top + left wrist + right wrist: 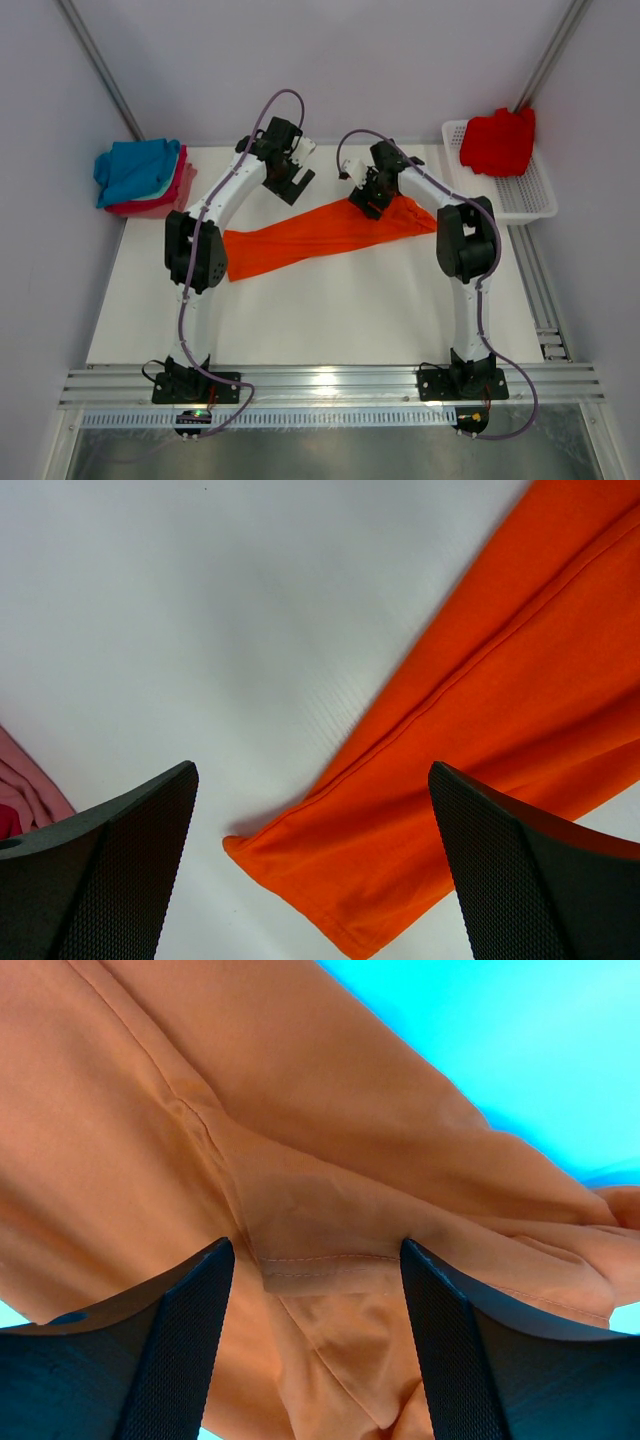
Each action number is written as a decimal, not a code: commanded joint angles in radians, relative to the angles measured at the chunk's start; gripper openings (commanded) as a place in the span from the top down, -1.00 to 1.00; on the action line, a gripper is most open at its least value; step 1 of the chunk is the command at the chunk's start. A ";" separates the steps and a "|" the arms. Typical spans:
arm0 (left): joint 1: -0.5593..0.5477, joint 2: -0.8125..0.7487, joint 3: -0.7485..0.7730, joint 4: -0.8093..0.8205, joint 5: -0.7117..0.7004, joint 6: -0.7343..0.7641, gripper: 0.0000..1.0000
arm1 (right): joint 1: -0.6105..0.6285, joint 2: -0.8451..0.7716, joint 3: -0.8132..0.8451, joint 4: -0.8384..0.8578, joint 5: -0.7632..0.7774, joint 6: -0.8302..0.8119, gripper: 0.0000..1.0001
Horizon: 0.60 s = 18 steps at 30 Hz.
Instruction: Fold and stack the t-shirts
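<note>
Table (330,320): white and flat, boxed in by pale grey walls (350,60), with a metal rail (330,385) along the bottom of the top view.
Orange shirt (300,240): lies on the table as a long slanted band across the middle of the top view. Its low end is at centre left. Its high end is at centre right, where it bunches beneath the right arm.
Left pincer (292,185): upper centre of the top view, just above the band's upper edge. The jaws are spread wide with nothing between them. Its own camera shows bare table and the band's hemmed end at lower centre.
Right pincer (363,200): over the band's upper edge, right of centre. The jaws stand apart, one finger on each side of a stitched seam, and the cloth lies unpinched across the gap. Whether the tips touch the cloth I cannot tell.
Folded pile (140,185): upper left of the top view, at the table's far corner, with a blue shirt (135,165) on top and a pink shirt (150,208) underneath.
Red shirt (498,140): crumpled in the far end of the white basket (535,200), upper right, just beside the table.
</note>
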<state>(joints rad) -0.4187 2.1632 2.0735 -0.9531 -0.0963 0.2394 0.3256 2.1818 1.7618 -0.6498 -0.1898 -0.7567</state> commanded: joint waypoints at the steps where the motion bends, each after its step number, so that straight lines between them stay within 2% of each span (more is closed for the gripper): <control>1: 0.000 -0.023 0.023 0.022 0.009 -0.011 -0.98 | 0.004 0.012 0.018 0.041 0.010 0.007 -0.41; 9: 0.000 -0.022 0.025 0.022 0.013 -0.015 -0.98 | 0.004 0.022 0.027 0.062 0.035 0.005 -0.33; 12: 0.000 -0.022 0.025 0.020 0.018 -0.018 -0.98 | 0.003 0.027 0.030 0.067 0.041 0.008 -0.23; 16: -0.002 -0.023 0.020 0.017 0.021 -0.020 -0.99 | 0.000 0.042 0.048 0.058 0.043 0.014 0.16; 17: -0.002 -0.023 0.019 0.019 0.021 -0.020 -0.98 | 0.000 0.044 0.054 0.052 0.041 0.014 0.37; 18: -0.002 -0.023 0.019 0.019 0.020 -0.020 -0.98 | -0.002 0.045 0.057 0.047 0.041 0.014 0.49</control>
<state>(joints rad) -0.4187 2.1632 2.0735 -0.9535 -0.0864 0.2348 0.3252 2.2234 1.7687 -0.6132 -0.1543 -0.7521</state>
